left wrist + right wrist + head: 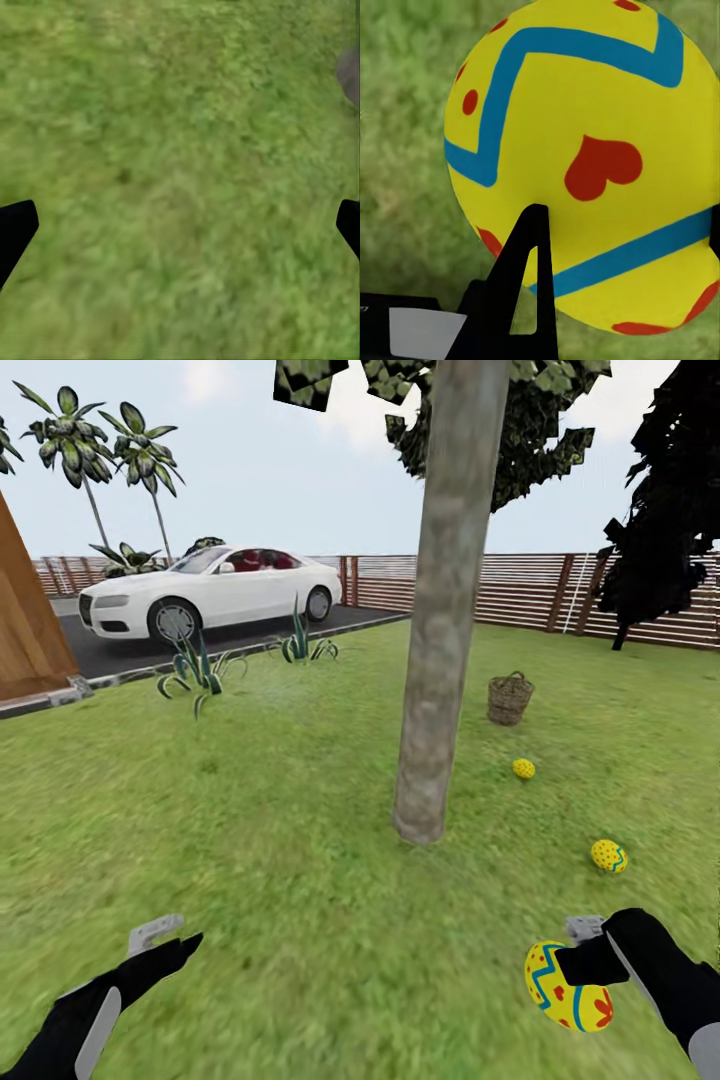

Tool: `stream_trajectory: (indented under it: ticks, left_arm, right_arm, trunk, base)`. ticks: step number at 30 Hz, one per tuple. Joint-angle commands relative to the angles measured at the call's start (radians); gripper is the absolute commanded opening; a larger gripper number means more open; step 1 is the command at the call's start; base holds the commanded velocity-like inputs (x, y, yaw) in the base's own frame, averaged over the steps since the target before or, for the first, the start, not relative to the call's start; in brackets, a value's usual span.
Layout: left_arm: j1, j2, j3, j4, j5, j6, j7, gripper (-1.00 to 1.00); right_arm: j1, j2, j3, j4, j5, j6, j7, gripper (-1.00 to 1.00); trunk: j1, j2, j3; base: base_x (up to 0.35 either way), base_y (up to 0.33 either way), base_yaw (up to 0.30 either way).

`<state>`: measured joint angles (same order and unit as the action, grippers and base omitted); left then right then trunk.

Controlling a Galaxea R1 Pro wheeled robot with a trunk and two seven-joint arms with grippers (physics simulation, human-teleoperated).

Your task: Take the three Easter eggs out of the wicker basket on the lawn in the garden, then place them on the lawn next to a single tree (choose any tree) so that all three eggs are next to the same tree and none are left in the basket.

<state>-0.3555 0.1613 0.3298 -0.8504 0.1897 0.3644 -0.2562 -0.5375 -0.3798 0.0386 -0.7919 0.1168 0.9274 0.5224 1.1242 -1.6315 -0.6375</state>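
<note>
1. While the right claw (580,972) pinches a yellow egg with blue zigzags and red hearts (566,987) above the mottled green lawn (300,840), the left claw (165,938) hovers spread, holding nothing.
2. Two more yellow painted eggs (608,855) (523,768) lie on the grass right of the thick grey-brown tree trunk (440,660).
3. The small brown wicker basket (510,699) stands beyond them, upright.

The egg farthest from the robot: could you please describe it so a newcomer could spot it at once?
Start at the thick grey tree trunk in the middle of the lawn, then look right toward the wicker basket near the fence. The egg lies on the grass just in front of that basket. It looks the smallest of the three, and is closest to the basket.
</note>
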Motion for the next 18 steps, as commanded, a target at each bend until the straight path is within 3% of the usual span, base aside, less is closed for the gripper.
stream_trajectory:
  ticks: [1, 5, 9, 18]
  left_arm:
    - [0.0, 0.0, 0.003, -0.001, 0.009, 0.008, -0.003, 1.0]
    - [0.0, -0.001, 0.004, 0.001, 0.008, 0.008, -0.003, 1.0]
    - [0.0, -0.034, 0.002, 0.025, 0.004, 0.007, -0.002, 1.0]
    - [0.0, -0.054, 0.002, 0.03, 0.002, 0.007, 0.001, 1.0]
  right_arm:
    - [-0.001, -0.001, 0.002, 0.009, 0.011, 0.003, 0.003, -1.0]
    - [-0.001, 0.002, 0.0, 0.065, 0.011, 0.015, -0.003, -1.0]
    - [-0.001, 0.003, 0.003, 0.2, 0.011, 0.017, -0.001, -1.0]
    - [-0.001, 0.004, 0.004, 0.215, 0.014, 0.013, -0.02, -1.0]
  trunk:
    - [0.001, 0.0, -0.002]
    - [0.001, 0.0, -0.003]
    - [0.001, 0.0, -0.003]
    - [0.001, 0.0, -0.003]
  base:
    - [0.314, 0.214, -0.129]
    - [0.307, 0.216, -0.028]
    - [0.297, 0.218, -0.002]
    - [0.281, 0.22, 0.0]
